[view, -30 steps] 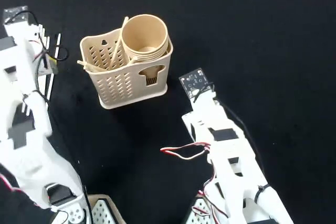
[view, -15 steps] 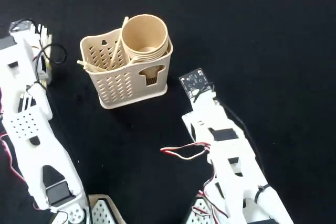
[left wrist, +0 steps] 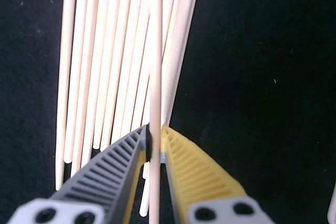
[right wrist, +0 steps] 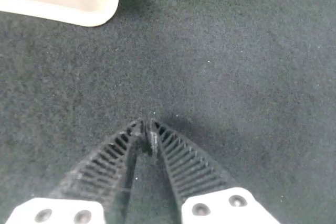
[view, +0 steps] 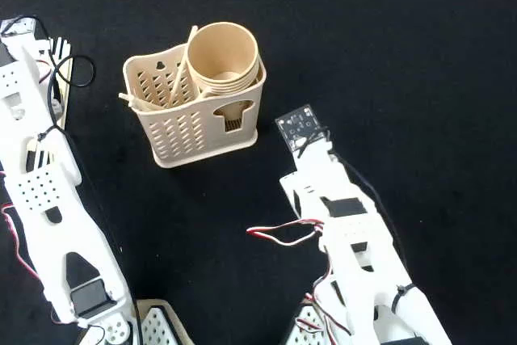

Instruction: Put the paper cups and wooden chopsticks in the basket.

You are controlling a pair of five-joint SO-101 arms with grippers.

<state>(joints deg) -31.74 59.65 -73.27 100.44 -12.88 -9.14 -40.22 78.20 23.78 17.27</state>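
Black cloth covers the surface. High view: cream slotted basket stands upright near the middle. A nested stack of paper cups sits in one compartment, and a few tilted chopsticks in the other. Loose chopsticks lie at the surface's left edge, partly hidden by the left arm. The right arm lies well apart from them, near the basket's right side.

Left wrist view gives what the high view hides. The left hand is pinched tight on a single chopstick. That stick runs lengthwise between the grey and yellow fingers, over the fanned bundle on the cloth.

Right wrist view: right hand is closed, tips together and nothing between them, low over bare cloth. One bottom corner of the basket sits farther off.
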